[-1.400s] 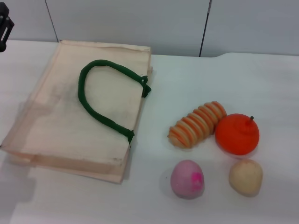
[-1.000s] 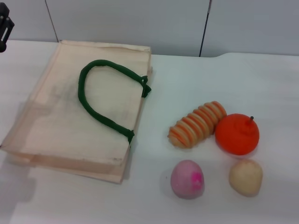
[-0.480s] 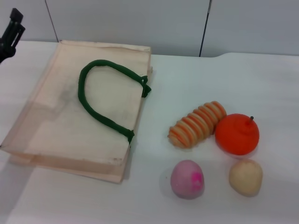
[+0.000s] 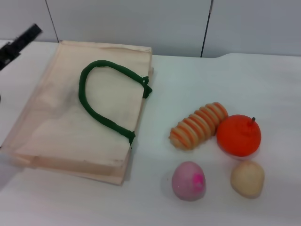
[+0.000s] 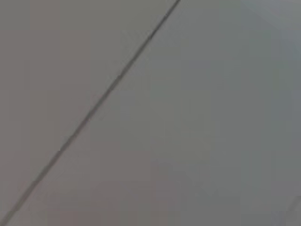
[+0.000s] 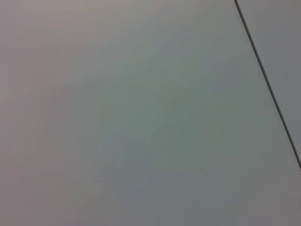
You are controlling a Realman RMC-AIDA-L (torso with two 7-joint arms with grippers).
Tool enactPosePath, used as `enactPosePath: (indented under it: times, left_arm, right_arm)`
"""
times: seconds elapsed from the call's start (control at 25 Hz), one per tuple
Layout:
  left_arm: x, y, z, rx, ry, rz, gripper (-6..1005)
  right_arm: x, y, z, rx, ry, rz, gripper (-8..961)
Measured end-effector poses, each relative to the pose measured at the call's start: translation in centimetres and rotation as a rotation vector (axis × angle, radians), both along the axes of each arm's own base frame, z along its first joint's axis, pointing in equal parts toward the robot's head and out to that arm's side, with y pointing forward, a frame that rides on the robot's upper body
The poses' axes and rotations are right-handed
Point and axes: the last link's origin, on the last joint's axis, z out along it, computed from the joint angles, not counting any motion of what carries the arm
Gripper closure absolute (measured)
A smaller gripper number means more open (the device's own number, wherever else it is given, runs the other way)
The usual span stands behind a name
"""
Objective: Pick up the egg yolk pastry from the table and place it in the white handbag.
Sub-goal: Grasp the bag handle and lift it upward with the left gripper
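Note:
The egg yolk pastry, a small pale beige ball, sits on the white table at the front right. The white handbag, a flat cream tote with a dark green looped handle, lies at the left. My left gripper shows only as a dark piece at the far left edge, beyond the bag's back corner and far from the pastry. My right gripper is out of view. Both wrist views show only a plain grey wall with a seam.
A pink ball with a magenta spot lies left of the pastry. An orange sits just behind the pastry. A striped orange-and-cream roll lies beside the orange. The grey wall stands behind the table.
My left gripper has moved in from the left edge, sinking and swinging towards the bag's back corner. The objects on the table have not moved.

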Motion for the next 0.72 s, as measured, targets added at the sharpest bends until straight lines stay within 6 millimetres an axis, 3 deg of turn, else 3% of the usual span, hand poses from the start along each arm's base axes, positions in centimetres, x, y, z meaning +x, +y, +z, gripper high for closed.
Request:
enactPosePath:
  times: [0.36,0.72]
  left_arm:
    - [1.7,1.8,-0.1,-0.395,-0.004,0.106,143]
    - [1.2,1.7,0.4,-0.638,0.08,0.283,143]
  right_arm:
    - [0.0,0.0,0.0,0.0,0.0,0.001,102]
    - [0.1,-0.1,0.1,0.001,-0.003,-0.002,102]
